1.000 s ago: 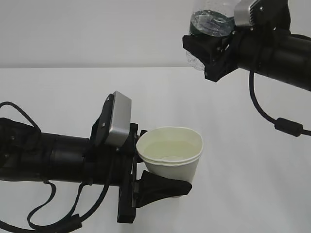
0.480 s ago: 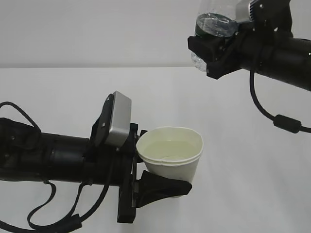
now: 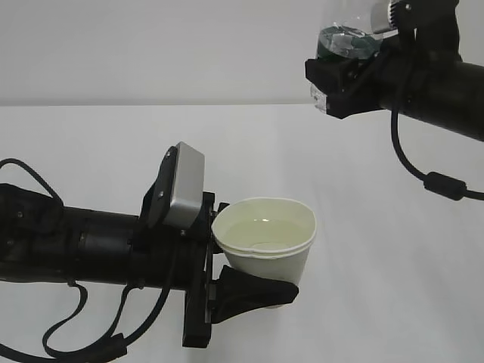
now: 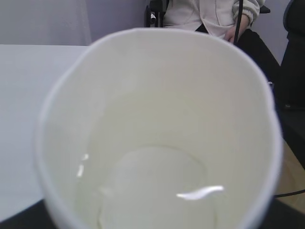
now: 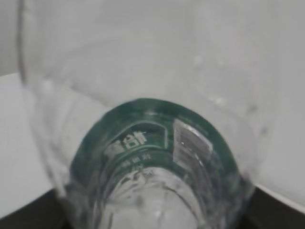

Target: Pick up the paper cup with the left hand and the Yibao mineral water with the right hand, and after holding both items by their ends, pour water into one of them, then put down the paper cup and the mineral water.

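Left hand: jaws pinching the paper cup low on its wall, cup upright, clear of the table.
Cup contents: pale water in the bottom.
Right hand: jaws clamped around the Yibao mineral water, well above and right of the cup.
Bottle: green label band sits at the jaws; its top is cut off by the frame.

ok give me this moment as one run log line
left hand: holding paper cup, upright, water inside | right hand: holding Yibao mineral water, raised upper right, apart from cup | phase: pour done
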